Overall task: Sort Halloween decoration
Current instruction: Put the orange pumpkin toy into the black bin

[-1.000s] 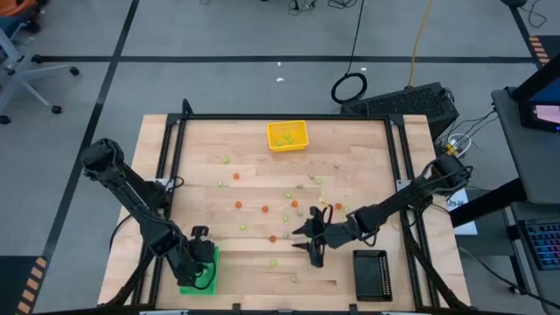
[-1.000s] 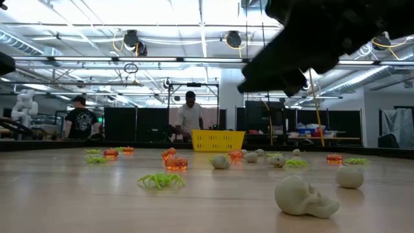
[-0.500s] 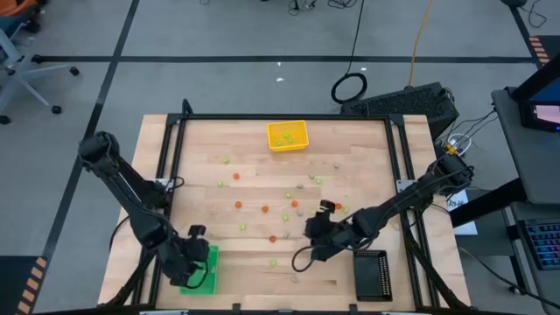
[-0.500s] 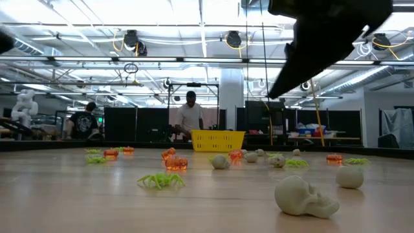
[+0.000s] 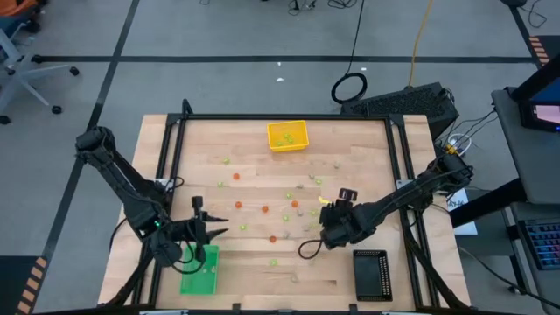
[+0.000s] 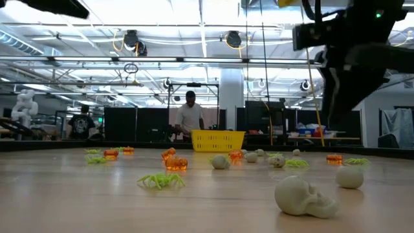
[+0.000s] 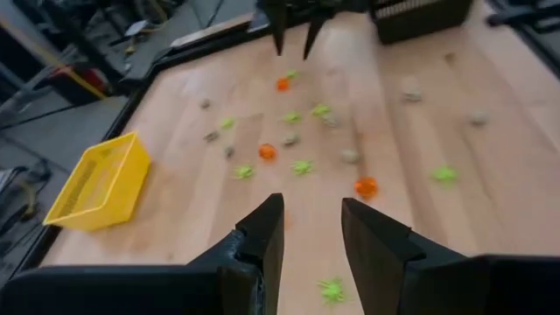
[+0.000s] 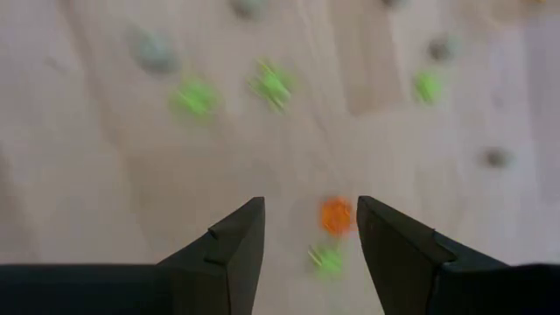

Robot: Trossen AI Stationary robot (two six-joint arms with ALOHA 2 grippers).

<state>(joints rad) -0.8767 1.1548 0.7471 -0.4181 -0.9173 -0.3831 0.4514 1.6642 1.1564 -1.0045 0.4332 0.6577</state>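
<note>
Orange, green and grey decorations (image 5: 264,209) lie scattered mid-table, left gripper (image 5: 213,227) by the green tray (image 5: 199,282) and right gripper (image 5: 337,212) both parted and empty; right looks aimed at an orange piece (image 8: 336,215), may nudge neighbours.

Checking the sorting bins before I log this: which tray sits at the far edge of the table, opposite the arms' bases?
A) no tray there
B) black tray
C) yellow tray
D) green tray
C: the yellow tray sits alone at the far edge, while the green tray and black tray lie at the near edge.
</note>
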